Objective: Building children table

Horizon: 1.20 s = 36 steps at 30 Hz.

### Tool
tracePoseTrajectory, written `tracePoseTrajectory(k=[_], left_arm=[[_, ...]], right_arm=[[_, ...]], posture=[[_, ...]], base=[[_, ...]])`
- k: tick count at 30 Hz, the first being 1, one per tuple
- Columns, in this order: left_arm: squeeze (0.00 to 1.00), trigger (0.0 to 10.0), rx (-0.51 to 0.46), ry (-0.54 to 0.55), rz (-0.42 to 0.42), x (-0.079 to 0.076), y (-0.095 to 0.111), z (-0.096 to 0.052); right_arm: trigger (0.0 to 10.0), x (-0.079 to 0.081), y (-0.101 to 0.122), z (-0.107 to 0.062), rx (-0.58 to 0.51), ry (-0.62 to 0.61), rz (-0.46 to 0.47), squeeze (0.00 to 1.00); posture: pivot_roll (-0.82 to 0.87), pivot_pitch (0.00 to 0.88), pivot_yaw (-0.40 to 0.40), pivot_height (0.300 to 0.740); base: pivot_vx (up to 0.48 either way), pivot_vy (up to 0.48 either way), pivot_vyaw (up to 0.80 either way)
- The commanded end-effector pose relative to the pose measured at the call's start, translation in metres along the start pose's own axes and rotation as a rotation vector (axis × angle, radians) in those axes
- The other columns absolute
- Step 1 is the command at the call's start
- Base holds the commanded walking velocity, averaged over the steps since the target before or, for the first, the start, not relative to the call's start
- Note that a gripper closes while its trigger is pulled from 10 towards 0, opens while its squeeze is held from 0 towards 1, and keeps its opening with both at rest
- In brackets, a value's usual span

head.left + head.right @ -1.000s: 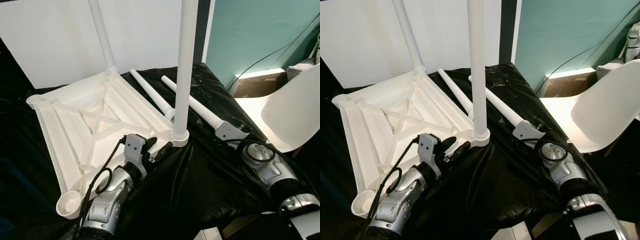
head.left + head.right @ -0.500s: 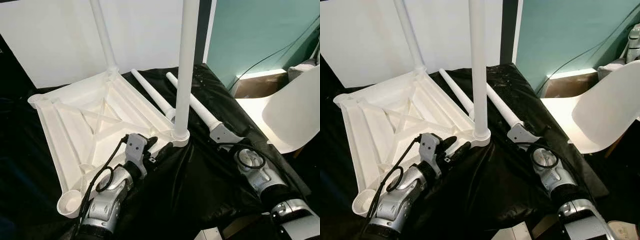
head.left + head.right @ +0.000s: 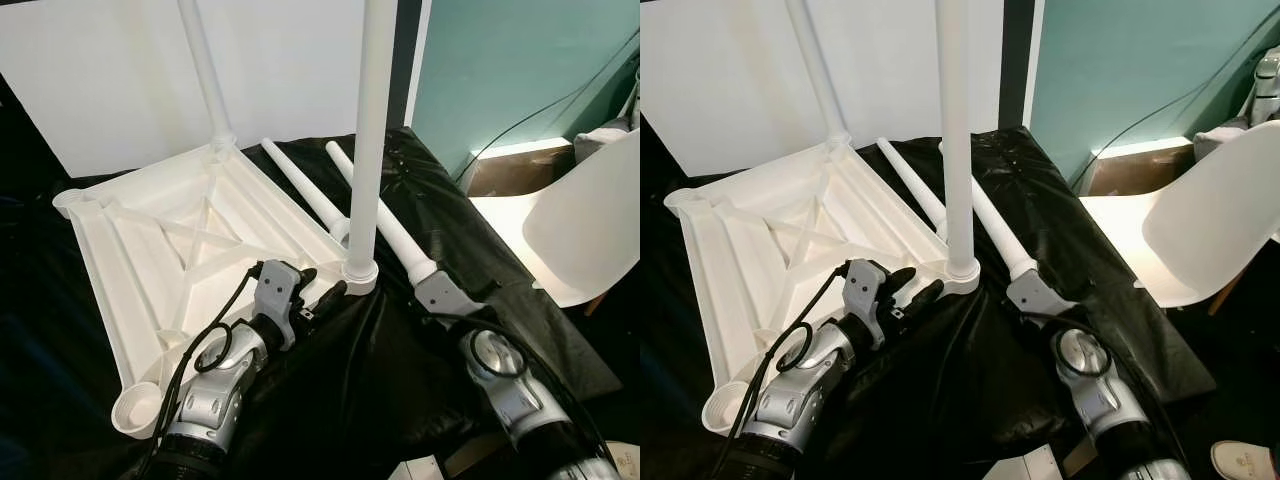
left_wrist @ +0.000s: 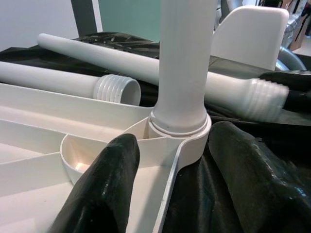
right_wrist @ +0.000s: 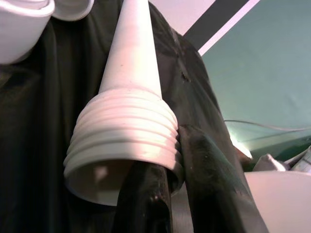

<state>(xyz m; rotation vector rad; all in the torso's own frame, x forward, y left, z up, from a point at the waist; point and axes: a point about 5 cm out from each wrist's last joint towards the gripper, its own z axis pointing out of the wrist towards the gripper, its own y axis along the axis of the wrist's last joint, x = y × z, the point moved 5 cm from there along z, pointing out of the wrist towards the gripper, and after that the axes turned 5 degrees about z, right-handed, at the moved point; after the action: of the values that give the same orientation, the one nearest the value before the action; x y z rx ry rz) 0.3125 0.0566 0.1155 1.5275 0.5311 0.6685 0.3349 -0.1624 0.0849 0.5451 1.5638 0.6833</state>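
Note:
The white tabletop [image 3: 170, 250] lies upside down on black cloth. One white leg [image 3: 203, 70] stands in its far corner socket, and another leg [image 3: 370, 120] stands in the near right socket [image 4: 182, 136]. My left gripper [image 3: 318, 290] is open, its black fingers [image 4: 104, 189] on either side of that corner's edge. Two loose legs lie on the cloth to the right. My right gripper [image 5: 172, 155] is shut on the threaded end of the outer leg [image 3: 380, 210], pinching its rim. The inner leg [image 3: 300, 185] lies free beside the tabletop.
A white chair [image 3: 590, 230] stands close on the right. A white board [image 3: 110, 70] leans behind the tabletop against a teal wall. Open sockets sit at the near left corner [image 3: 140, 405] and the far left corner [image 3: 68, 198]. A shoe [image 3: 1245, 460] lies on the floor.
My right arm has drawn nearer and leftward, swinging the held leg's threaded end closer to the standing leg's base. The left gripper has barely moved.

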Motion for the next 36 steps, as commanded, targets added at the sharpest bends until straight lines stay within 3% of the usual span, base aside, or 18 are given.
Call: tracePoseTrajectory(k=[1, 5, 6, 8, 9, 10, 11, 16, 17, 18, 23, 25, 27, 32, 36], left_arm=[[0.00, 10.0, 0.011, -0.017, 0.004, -0.003, -0.004, 0.001], [0.00, 10.0, 0.012, -0.020, 0.005, -0.003, -0.004, 0.001], [0.00, 10.0, 0.012, -0.027, 0.006, -0.004, -0.005, 0.002], [0.00, 10.0, 0.012, -0.032, 0.006, -0.004, -0.005, 0.003], [0.00, 10.0, 0.012, -0.039, 0.007, -0.005, -0.005, 0.004], [0.00, 10.0, 0.012, -0.039, 0.007, -0.005, -0.005, 0.004], [0.00, 10.0, 0.012, -0.046, 0.008, -0.006, -0.005, 0.006], [0.00, 10.0, 0.012, -0.056, 0.009, -0.008, -0.005, 0.008], [0.00, 10.0, 0.012, -0.057, 0.009, -0.009, -0.006, 0.008], [0.00, 10.0, 0.012, -0.059, 0.009, -0.009, -0.006, 0.009], [0.00, 10.0, 0.012, -0.056, 0.008, -0.009, -0.006, 0.008], [0.00, 10.0, 0.014, -0.051, 0.008, -0.008, -0.007, 0.006], [0.00, 10.0, 0.020, -0.047, 0.008, -0.006, -0.008, 0.004], [0.00, 10.0, 0.049, -0.037, 0.021, -0.002, -0.013, 0.003], [0.00, 10.0, 0.126, -0.055, 0.069, 0.000, -0.025, 0.002]], right_arm=[[0.0, -0.002, -0.022, -0.017, 0.108, 0.046, 0.015, 0.00], [0.0, -0.007, -0.022, -0.020, 0.110, 0.041, 0.016, 0.00], [10.0, -0.013, -0.019, -0.027, 0.116, 0.039, 0.029, 0.00], [10.0, -0.016, -0.017, -0.032, 0.121, 0.041, 0.039, 0.00], [10.0, -0.019, -0.014, -0.037, 0.123, 0.039, 0.046, 0.11], [10.0, -0.019, -0.014, -0.037, 0.123, 0.039, 0.046, 0.11], [10.0, -0.021, -0.013, -0.041, 0.125, 0.040, 0.059, 1.00], [10.0, -0.021, -0.012, -0.043, 0.132, 0.060, 0.087, 1.00], [10.0, -0.019, -0.010, -0.043, 0.130, 0.086, 0.097, 0.43], [10.0, -0.017, -0.008, -0.044, 0.129, 0.105, 0.104, 0.00], [10.0, -0.013, 0.005, -0.043, 0.096, 0.168, 0.102, 0.00], [10.0, -0.009, 0.017, -0.046, 0.079, 0.255, 0.114, 0.00], [10.0, -0.016, 0.025, -0.047, 0.082, 0.273, 0.131, 0.00], [10.0, -0.019, 0.020, -0.050, 0.116, 0.282, 0.127, 0.00], [10.0, -0.011, 0.004, -0.060, 0.189, 0.331, 0.092, 0.00]], posture=[[-0.08, 0.000, 0.047, 0.740], [-0.08, 0.000, 0.047, 0.740], [-0.09, 0.000, 0.049, 0.740], [-0.09, 0.000, 0.049, 0.740], [-0.10, 0.000, 0.050, 0.740], [-0.10, 0.000, 0.050, 0.740], [-0.11, 0.000, 0.053, 0.740], [-0.11, 0.000, 0.053, 0.740], [-0.11, 0.000, 0.053, 0.740], [-0.11, 0.000, 0.053, 0.740], [-0.10, 0.000, 0.054, 0.740], [-0.10, 0.000, 0.055, 0.740], [-0.10, 0.000, 0.051, 0.740], [-0.09, 0.000, 0.051, 0.740], [-0.10, 0.000, 0.056, 0.740]], base=[[0.000, 0.000, 0.00], [0.000, 0.000, 0.00], [0.000, 0.000, 0.00], [0.000, 0.000, 0.00], [0.000, 0.000, 0.00], [0.000, 0.000, 0.00], [0.000, 0.000, 0.00], [0.000, 0.000, 0.00], [0.000, 0.000, 0.00], [0.000, 0.000, 0.00], [0.000, 0.000, 0.00], [0.000, 0.000, 0.00], [0.000, 0.000, 0.00], [0.000, 0.000, 0.00], [0.000, 0.000, 0.00]])
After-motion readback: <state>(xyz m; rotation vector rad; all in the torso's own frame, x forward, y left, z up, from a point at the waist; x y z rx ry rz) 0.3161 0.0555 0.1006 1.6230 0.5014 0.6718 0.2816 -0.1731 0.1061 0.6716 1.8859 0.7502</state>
